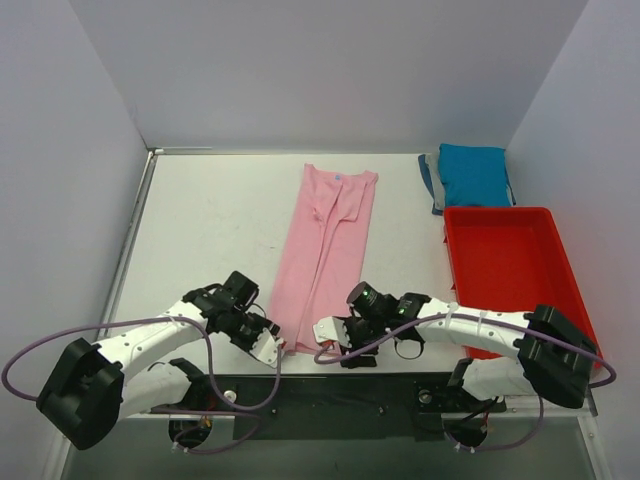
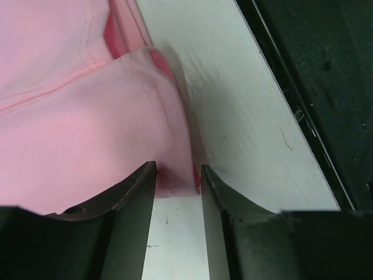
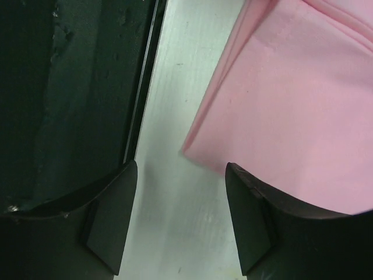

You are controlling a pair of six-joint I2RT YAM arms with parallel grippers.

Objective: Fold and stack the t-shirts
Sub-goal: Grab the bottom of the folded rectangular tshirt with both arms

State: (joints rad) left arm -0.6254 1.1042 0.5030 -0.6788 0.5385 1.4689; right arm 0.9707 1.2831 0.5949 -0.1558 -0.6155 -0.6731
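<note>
Across the white desk, the long-folded pink cotton t-shirt is awaiting crosswise folds; the teal t-shirt is lying bundled; left gripper is closing on pink hem, right gripper gaping empty.

A red plastic tray sits at the right side of the top view, on the white table. Its long sides run from the upper middle right of the frame down toward the lower right, and its inside holds nothing that shows. The table surface is pale and fills the centre of the frame, bounded by plain grey-white walls at the top, left and right. Along the bottom of the frame a dark strip borders the table's near edge. The same dark strip shows at the right of the left wrist view and at the left of the right wrist view.
</note>
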